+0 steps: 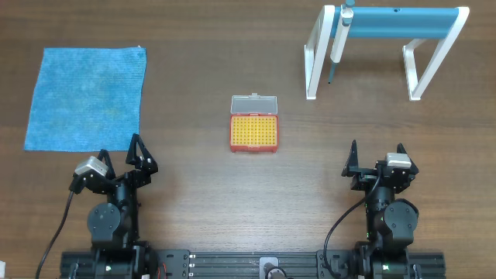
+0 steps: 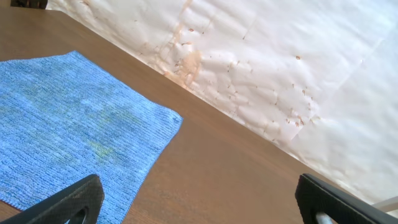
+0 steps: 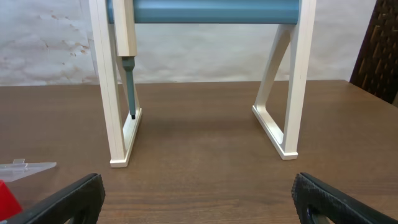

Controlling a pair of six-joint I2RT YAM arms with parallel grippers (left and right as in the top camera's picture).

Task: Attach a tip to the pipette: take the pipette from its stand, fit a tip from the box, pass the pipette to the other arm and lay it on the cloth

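**Step in hand:** the first one, taking the pipette from its stand; nothing is judged to have been started.

**Pipette** (image 1: 339,39): hung upright at the left end of the stand (image 1: 395,22), at the far right of the counter (image 1: 194,85). Its narrow end points down and is seen bare in the right wrist view (image 3: 128,78).

**Tip box** (image 1: 253,132): set at the middle of the counter with its clear lid folded back to the far side. The rows of yellow tips are exposed.

**Cloth** (image 1: 87,98): blue, laid flat at the far left, with nothing on it.

**Right gripper** (image 1: 377,147): parked at the near right, fingers spread wide and holding nothing. It is faced toward the stand, from which it is well apart.

**Left gripper** (image 1: 118,147): parked at the near left, fingers likewise spread and empty, just near of the cloth's near edge.

**Next move, as judged:** the right arm is best placed for the pickup (the cloth lies on the left arm's side, which suits the later handover). The spread fingers would need to be carried across to the stand's left end and closed around the pipette body above its narrow end. The pipette would then need to be lifted clear of the holder without being knocked against the white upright beside it.
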